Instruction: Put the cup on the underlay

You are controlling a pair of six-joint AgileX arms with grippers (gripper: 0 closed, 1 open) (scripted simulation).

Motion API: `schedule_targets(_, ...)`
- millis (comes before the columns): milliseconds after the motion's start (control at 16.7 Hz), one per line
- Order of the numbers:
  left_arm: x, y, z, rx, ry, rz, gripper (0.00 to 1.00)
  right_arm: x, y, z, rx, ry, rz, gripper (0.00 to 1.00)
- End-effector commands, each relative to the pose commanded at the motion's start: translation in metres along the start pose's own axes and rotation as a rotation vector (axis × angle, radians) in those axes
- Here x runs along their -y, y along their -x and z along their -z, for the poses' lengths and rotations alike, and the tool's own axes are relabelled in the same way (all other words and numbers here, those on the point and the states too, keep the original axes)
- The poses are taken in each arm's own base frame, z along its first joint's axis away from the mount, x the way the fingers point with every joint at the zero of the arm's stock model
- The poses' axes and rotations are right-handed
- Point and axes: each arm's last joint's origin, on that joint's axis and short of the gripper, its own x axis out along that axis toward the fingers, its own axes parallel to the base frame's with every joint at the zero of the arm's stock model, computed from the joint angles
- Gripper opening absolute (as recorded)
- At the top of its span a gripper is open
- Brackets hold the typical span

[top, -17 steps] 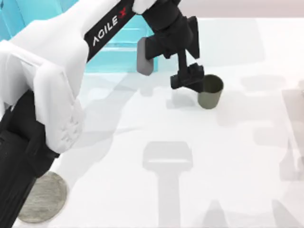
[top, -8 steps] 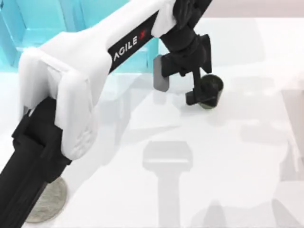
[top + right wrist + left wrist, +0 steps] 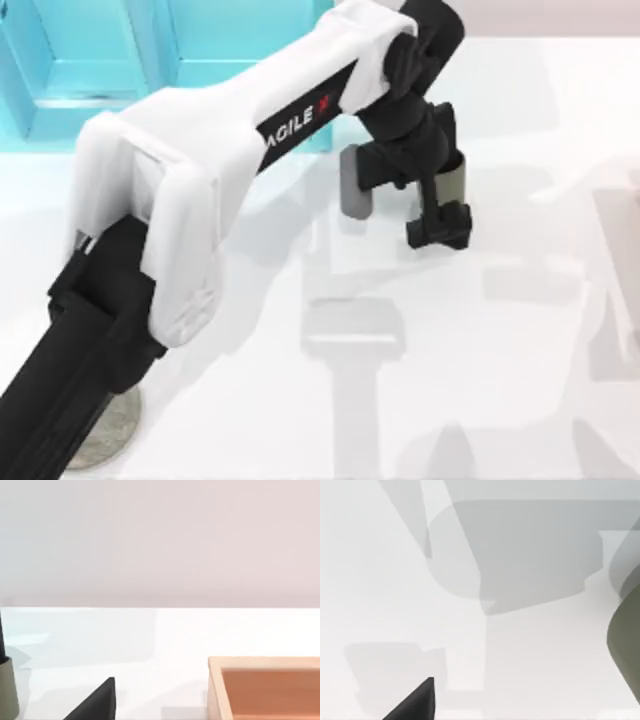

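Top view looks down on the table (image 3: 520, 400); wrist views sit low, sharing it.

We see a brightly and evenly lit scene with no glare. Soft grey shadows of our arms overlap on the white table (image 3: 500, 400), in several directions, suggesting more than one light overhead. A blocky shadow lies near the table's middle in the top view. Our left arm (image 3: 180, 200), close to the overhead camera, looks slightly soft. In the left wrist view, broad pale shadows with fairly crisp edges cross the surface.
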Motion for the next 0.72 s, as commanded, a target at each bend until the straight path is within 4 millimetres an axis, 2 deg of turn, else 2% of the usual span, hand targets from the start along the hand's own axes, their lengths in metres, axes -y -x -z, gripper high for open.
schedule_targets(720, 0.0, 0.0, 0.0, 0.0, 0.0, 0.0, 0.1, 0.0, 0.0, 0.0, 0.0, 0.0, 0.0, 1.0)
